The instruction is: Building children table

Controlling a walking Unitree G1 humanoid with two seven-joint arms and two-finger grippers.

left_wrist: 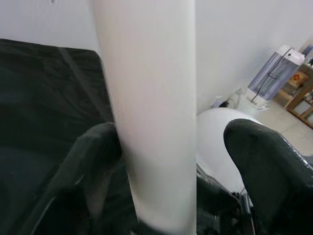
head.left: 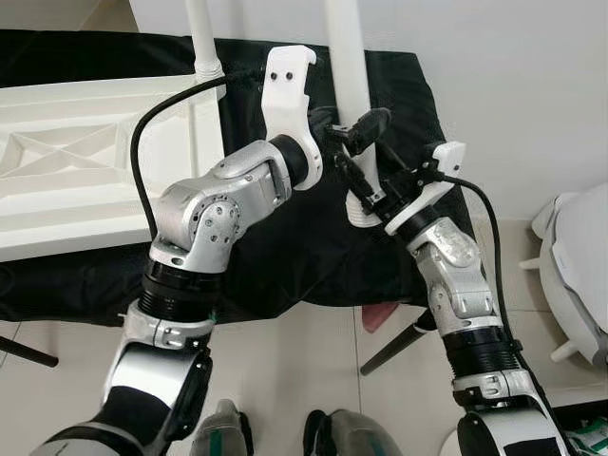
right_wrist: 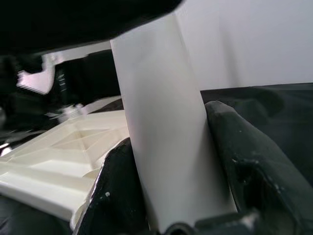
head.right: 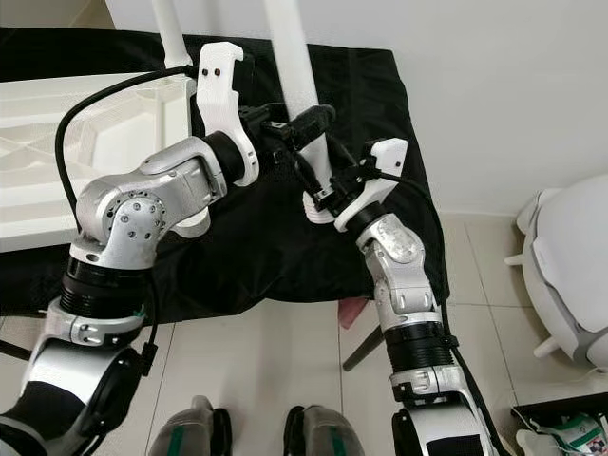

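You have the loose white table leg (head.left: 350, 66) standing nearly upright over the black cloth (head.left: 399, 95), just right of the upturned white tabletop (head.left: 66, 161). Its long axis runs vertically, screw-in end down. The right gripper (head.left: 366, 195) clamps the leg low, fingers on both sides. The left gripper (head.left: 356, 128) sits just above, its fingers (left_wrist: 264, 161) spread around the leg, one apparently clear of it. The socket lies toward the tabletop, nearer your left arm.
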